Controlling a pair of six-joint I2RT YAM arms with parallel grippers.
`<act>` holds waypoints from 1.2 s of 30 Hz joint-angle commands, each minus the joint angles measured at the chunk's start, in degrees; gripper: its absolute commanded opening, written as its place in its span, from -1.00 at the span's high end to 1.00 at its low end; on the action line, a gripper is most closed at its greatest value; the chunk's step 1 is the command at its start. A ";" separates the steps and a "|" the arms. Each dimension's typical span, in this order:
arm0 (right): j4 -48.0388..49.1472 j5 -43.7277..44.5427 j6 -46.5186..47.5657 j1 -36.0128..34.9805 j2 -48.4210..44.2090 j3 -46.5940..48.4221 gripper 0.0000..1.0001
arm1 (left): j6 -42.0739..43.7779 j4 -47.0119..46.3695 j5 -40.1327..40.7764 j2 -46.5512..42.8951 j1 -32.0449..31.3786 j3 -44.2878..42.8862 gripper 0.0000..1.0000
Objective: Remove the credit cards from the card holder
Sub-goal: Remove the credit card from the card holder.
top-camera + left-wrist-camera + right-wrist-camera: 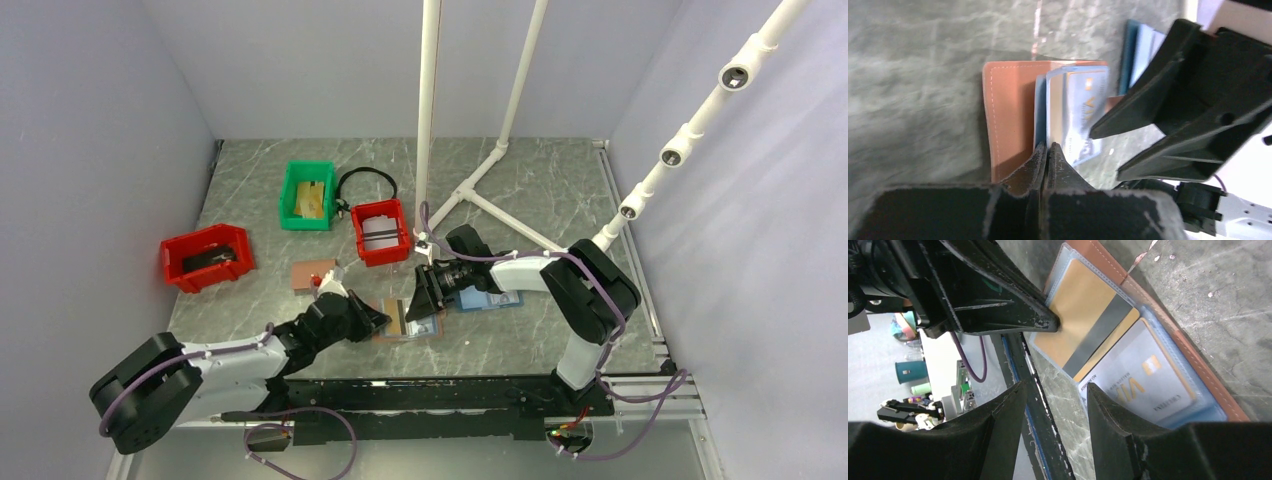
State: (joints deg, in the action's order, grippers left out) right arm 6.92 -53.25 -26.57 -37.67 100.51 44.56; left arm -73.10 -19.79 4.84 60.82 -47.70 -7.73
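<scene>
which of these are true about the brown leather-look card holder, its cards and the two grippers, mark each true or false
1. The brown leather-look card holder lies open on the grey marbled table. True.
2. The right gripper is clamped on a card. False: its fingers stand apart with nothing between them.
3. The left gripper is shut at the holder's edge. True; it seems to pinch the light blue inner leaf.
4. The holder's sleeves are empty. False: a gold card with a dark stripe and a pale grey-white card sit in them.
</scene>
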 commanded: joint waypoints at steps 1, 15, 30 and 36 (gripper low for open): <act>1.20 -1.41 0.23 0.00 0.06 1.53 -0.02 | 2.33 -9.90 -2.19 2.01 0.96 0.67 1.00; 2.01 -0.10 -0.44 2.16 0.30 0.61 0.00 | 6.63 -9.12 -4.00 -1.31 1.62 -0.18 0.46; 2.90 -2.20 -1.23 2.21 0.79 0.39 0.02 | 5.10 -23.17 -9.79 10.60 4.04 0.20 1.00; 9.79 -8.93 -6.04 3.92 -0.86 -0.78 0.00 | 7.45 -27.16 -10.18 4.37 4.18 2.39 1.00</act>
State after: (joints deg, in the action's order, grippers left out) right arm 9.37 -56.62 -28.86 -35.33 101.23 44.60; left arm -68.05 -40.10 -3.92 69.45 -43.83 -6.04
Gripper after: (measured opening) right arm 0.495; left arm 0.014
